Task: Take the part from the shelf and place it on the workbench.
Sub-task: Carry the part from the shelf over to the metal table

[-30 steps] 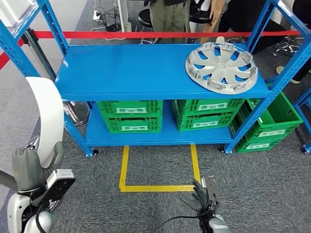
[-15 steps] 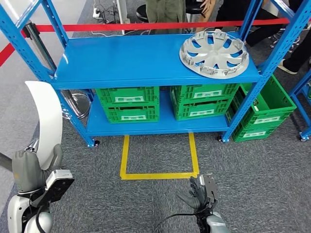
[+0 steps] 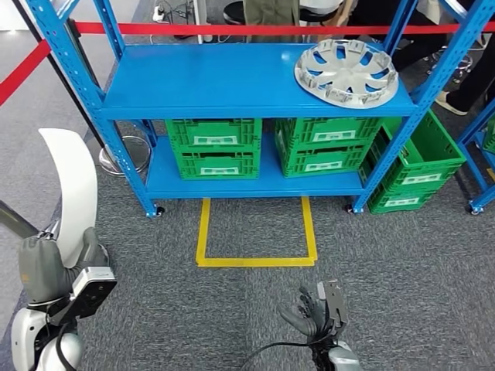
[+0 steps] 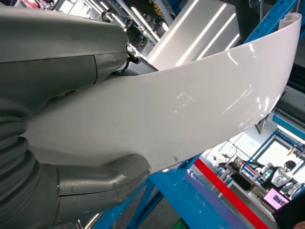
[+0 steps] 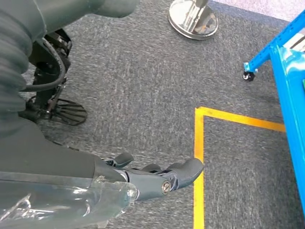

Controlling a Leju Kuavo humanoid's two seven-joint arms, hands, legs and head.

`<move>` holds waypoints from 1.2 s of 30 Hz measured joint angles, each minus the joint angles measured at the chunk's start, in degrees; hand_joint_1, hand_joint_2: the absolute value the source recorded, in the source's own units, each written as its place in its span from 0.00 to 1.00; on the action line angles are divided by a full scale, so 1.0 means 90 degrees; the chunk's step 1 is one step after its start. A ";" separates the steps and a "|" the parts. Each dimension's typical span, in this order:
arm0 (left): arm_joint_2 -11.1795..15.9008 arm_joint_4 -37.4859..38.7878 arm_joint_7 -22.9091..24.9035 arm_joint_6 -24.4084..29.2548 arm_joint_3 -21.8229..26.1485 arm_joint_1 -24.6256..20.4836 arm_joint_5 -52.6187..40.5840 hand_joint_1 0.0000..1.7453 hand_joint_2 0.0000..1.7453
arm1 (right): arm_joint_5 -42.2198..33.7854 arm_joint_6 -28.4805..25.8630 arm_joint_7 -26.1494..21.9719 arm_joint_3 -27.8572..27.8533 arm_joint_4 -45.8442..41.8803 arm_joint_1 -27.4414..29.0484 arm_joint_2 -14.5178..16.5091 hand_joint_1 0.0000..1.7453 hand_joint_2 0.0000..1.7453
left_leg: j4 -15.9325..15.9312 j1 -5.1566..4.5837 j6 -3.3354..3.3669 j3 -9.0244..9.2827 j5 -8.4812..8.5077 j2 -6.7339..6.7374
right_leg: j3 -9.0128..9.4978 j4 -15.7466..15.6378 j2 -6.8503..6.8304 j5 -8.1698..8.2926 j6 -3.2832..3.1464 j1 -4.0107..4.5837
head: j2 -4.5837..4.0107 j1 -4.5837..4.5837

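While the blue shelf (image 3: 233,81) stands straight ahead over grey carpet (image 3: 408,301), its top level carries a silver hubcap (image 3: 346,72) at the right end, and green crates (image 3: 215,147) sit on the lower level. Yellow tape (image 3: 257,261) marks a box on the floor in front. Down low on the left, the left hand (image 3: 43,267) grips a curved white panel (image 3: 73,189), fingers wrapped around it. The right hand (image 3: 312,315) hangs empty, fingers (image 5: 179,172) loosely spread.

Silver hubcap (image 3: 346,72) atop, green crates (image 3: 215,146) beneath, yellow floor tape (image 3: 257,260), red barrier strap (image 3: 233,28).
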 joint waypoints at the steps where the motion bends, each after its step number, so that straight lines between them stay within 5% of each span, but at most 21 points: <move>1: -0.0007 0.0010 -0.0007 0.0001 0.0005 -0.0018 0.0001 1.00 1.00 | 0.0001 -0.0008 0.0003 0.0000 0.0000 -0.0015 0.0000 0.00 1.00 | -0.0003 0.0002 -0.0032 -0.0025 0.0064 0.0003 | 0.0219 -0.0353 0.0007 -0.0083 -0.0018 0.0016 | 0.0000 -0.0001; 4: -0.0015 0.0042 -0.0033 0.0002 0.0024 -0.0045 0.0005 1.00 1.00 | 0.0002 -0.0035 0.0003 -0.0004 0.0000 -0.0014 -0.0002 0.00 1.00 | -0.0020 0.0026 -0.0150 -0.0081 0.0189 0.0009 | 0.0208 -0.0585 0.0011 -0.0053 -0.0098 0.0039 | 0.0000 -0.0001; 6: -0.0017 0.0068 -0.0046 0.0004 0.0047 -0.0046 0.0026 1.00 1.00 | -0.0001 -0.0038 -0.0003 -0.0008 0.0000 -0.0007 -0.0001 0.00 1.00 | 0.0240 0.0037 -0.0228 -0.0201 -0.0181 0.0004 | 0.0085 -0.0599 -0.0006 0.0103 -0.0194 0.0018 | 0.0000 -0.0029; 9: -0.0015 0.0118 -0.0077 -0.0002 0.0099 -0.0066 0.0107 1.00 1.00 | -0.0006 -0.0036 -0.0007 -0.0016 0.0000 0.0000 0.0000 0.00 1.00 | 0.1397 0.0053 -0.0312 -0.0508 -0.1097 0.0004 | -0.0214 -0.0586 -0.0015 0.0361 -0.0244 0.0009 | 0.0000 -0.0058; 11: -0.0012 0.0160 -0.0102 -0.0007 0.0148 -0.0075 0.0153 1.00 1.00 | -0.0007 -0.0041 0.0000 -0.0021 0.0000 0.0010 0.0000 0.00 1.00 | 0.1879 0.0060 -0.0346 -0.0502 -0.1071 0.0005 | -0.0454 -0.0554 -0.0023 0.0523 -0.0235 0.0005 | 0.0000 -0.0059; 12: -0.0011 0.0182 -0.0112 -0.0010 0.0174 -0.0085 0.0174 1.00 1.00 | -0.0007 -0.0046 0.0005 -0.0022 0.0000 0.0012 0.0000 0.00 1.00 | 0.1823 0.0068 -0.0358 -0.0353 -0.0887 0.0005 | -0.0575 -0.0528 -0.0027 0.0598 -0.0222 -0.0002 | 0.0000 -0.0059; 14: -0.0013 0.0223 -0.0138 -0.0014 0.0206 -0.0125 0.0199 1.00 1.00 | -0.0015 -0.0053 0.0016 -0.0024 0.0000 0.0011 -0.0001 0.00 1.00 | 0.1136 0.0097 -0.0391 0.0244 -0.0653 0.0005 | -0.0788 -0.0448 -0.0028 0.0717 -0.0169 -0.0007 | 0.0000 -0.0061; 16: -0.0024 0.0261 -0.0163 -0.0017 0.0216 -0.0176 0.0208 1.00 1.00 | -0.0035 -0.0055 0.0015 -0.0026 0.0000 0.0009 -0.0002 0.00 1.00 | 0.0318 0.0099 -0.0331 0.0791 -0.0796 -0.0006 | -0.0938 -0.0374 -0.0025 0.0826 -0.0099 0.0007 | 0.0000 -0.0059; 19: -0.0049 0.0332 -0.0180 -0.0019 0.0216 -0.0197 0.0207 1.00 1.00 | -0.0075 -0.0048 0.0007 -0.0030 0.0000 0.0063 -0.0005 0.00 1.00 | 0.0051 0.0066 -0.0124 0.0834 -0.0825 -0.0002 | -0.1027 -0.0396 -0.0022 0.0988 -0.0005 -0.0010 | 0.0000 -0.0059; 21: -0.0072 0.0378 -0.0182 -0.0021 0.0219 -0.0196 0.0202 1.00 1.00 | -0.0101 -0.0039 -0.0005 -0.0037 0.0001 0.0136 -0.0008 0.00 1.00 | 0.0053 0.0072 -0.0011 0.0725 -0.0691 0.0014 | -0.1124 -0.0189 -0.0021 0.0691 0.0066 -0.0033 | 0.0000 -0.0044; 24: -0.0100 0.0427 -0.0183 -0.0027 0.0225 -0.0197 0.0194 1.00 1.00 | -0.0114 -0.0030 -0.0021 -0.0043 0.0001 0.0169 -0.0012 0.00 1.00 | 0.0057 0.0065 0.0059 0.0484 -0.0479 0.0020 | -0.1414 0.0991 -0.0021 -0.0236 0.0125 -0.0040 | 0.0000 -0.0026; 25: -0.0104 0.0442 -0.0183 -0.0029 0.0226 -0.0197 0.0193 1.00 1.00 | -0.0114 -0.0029 -0.0022 -0.0045 0.0001 0.0170 -0.0014 0.00 1.00 | 0.0060 0.0058 0.0059 0.0392 -0.0409 0.0021 | -0.1444 0.1341 -0.0020 -0.0365 0.0129 -0.0040 | 0.0000 -0.0026; 27: -0.0107 0.0470 -0.0183 -0.0032 0.0226 -0.0200 0.0192 1.00 1.00 | -0.0114 -0.0029 -0.0024 -0.0050 0.0002 0.0174 -0.0018 0.00 1.00 | 0.0066 0.0048 0.0045 0.0218 -0.0275 0.0022 | -0.1220 0.1447 -0.0019 -0.0217 0.0108 -0.0038 | 0.0000 -0.0027; 29: -0.0114 0.0490 -0.0183 -0.0034 0.0227 -0.0202 0.0192 1.00 1.00 | -0.0114 -0.0028 -0.0024 -0.0053 0.0001 0.0162 -0.0021 0.00 1.00 | 0.0072 0.0043 0.0006 0.0077 -0.0151 0.0019 | -0.0572 0.0691 -0.0015 0.0024 0.0063 -0.0033 | 0.0000 -0.0027; 31: -0.0123 0.0497 -0.0183 -0.0035 0.0228 -0.0207 0.0192 1.00 1.00 | -0.0113 -0.0025 -0.0029 -0.0053 0.0000 0.0135 -0.0022 0.00 1.00 | 0.0071 0.0037 -0.0057 0.0002 -0.0035 0.0019 | 0.0033 -0.0198 0.0002 -0.0021 0.0020 -0.0012 | 0.0000 -0.0038; 34: -0.0128 0.0500 -0.0192 -0.0035 0.0228 -0.0212 0.0192 1.00 1.00 | -0.0113 -0.0022 -0.0035 -0.0055 0.0001 0.0127 -0.0024 0.00 1.00 | 0.0039 0.0058 -0.0170 -0.0038 0.0117 0.0020 | 0.0112 -0.0475 0.0027 -0.0019 -0.0055 0.0015 | 0.0000 -0.0017; 36: -0.0133 0.0502 -0.0197 -0.0035 0.0229 -0.0206 0.0184 1.00 1.00 | -0.0117 -0.0022 -0.0038 -0.0056 0.0001 0.0124 -0.0025 0.00 1.00 | 0.0191 0.0067 -0.0247 -0.0131 -0.0116 0.0017 | 0.0010 -0.0495 0.0034 0.0113 -0.0156 -0.0002 | 0.0000 -0.0021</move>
